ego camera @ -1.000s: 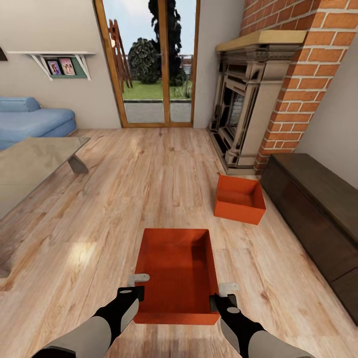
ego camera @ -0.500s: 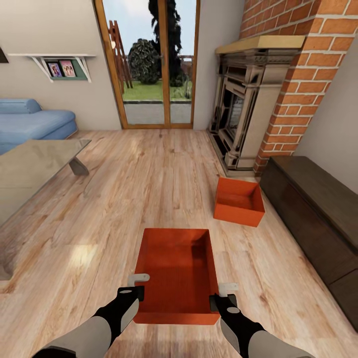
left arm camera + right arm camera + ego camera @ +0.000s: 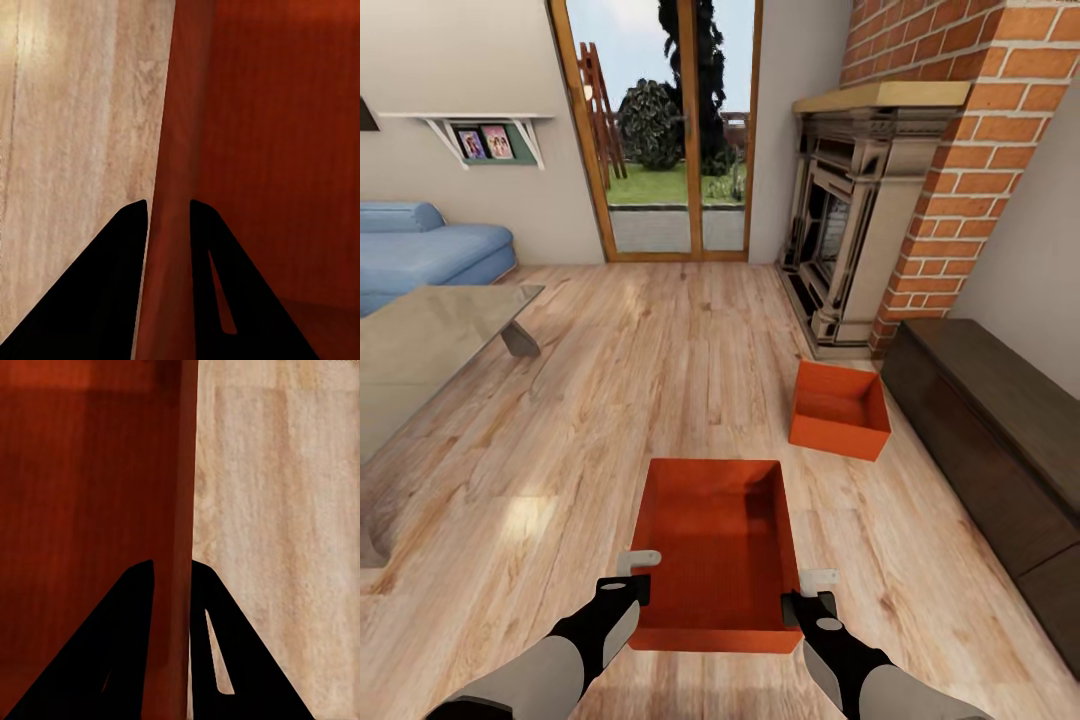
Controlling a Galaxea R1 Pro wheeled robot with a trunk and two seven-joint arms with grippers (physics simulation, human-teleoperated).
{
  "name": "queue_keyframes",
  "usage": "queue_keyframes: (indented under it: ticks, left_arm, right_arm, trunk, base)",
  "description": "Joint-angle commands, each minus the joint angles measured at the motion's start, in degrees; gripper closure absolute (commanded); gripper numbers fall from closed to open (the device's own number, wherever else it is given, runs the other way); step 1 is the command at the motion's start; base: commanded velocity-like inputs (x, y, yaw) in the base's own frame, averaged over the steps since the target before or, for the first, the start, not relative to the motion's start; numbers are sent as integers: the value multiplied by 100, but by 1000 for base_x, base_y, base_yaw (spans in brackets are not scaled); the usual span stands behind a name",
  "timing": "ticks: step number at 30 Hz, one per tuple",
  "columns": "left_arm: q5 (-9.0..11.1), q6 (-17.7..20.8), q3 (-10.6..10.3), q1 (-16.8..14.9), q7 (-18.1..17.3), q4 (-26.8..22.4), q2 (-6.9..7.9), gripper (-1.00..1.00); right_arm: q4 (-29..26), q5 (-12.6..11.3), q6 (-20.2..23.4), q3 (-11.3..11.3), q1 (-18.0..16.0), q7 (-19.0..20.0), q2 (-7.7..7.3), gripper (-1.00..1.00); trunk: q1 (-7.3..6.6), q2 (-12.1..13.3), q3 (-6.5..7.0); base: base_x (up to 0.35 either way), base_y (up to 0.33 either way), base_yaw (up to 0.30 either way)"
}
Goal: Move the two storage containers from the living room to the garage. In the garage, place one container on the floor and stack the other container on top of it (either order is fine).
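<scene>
Both grippers' fingers, left (image 3: 642, 575) and right (image 3: 808, 592), clamp the near orange-red thin-walled container (image 3: 715, 535); the second container (image 3: 840, 408), at 1 o'clock, sits on the plank floor (image 3: 610, 400). Garage transport and stacking remain.

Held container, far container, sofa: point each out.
held container (image 3: 715, 540), head view, on its inner floor.
far container (image 3: 837, 436), head view, on its near outer wall.
sofa (image 3: 425, 255), head view, on its seat cushion.

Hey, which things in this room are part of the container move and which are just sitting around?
Part of the job:
held container, left gripper and right gripper each pinching a side wall
second container, on the wood floor

Just there:
sofa
glass table
fireplace
dark cabinet
</scene>
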Motion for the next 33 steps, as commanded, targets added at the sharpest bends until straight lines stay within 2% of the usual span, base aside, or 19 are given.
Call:
queue_keyframes:
  ticks: [1, 33]
  left_arm:
    - [16, 48, -72, 1, 74, -4, 16, 100]
    - [16, 48, -72, 1, 74, -4, 16, 100]
  right_arm:
    - [-2, 10, -27, -40, -7, -49, -11, 100]
    - [-5, 50, -30, -21, -8, -56, 3, 100]
  trunk:
    - [-23, 40, 14]
    - [-726, 1323, 589]
  base:
    - [0, 0, 0]
    - [0, 0, 0]
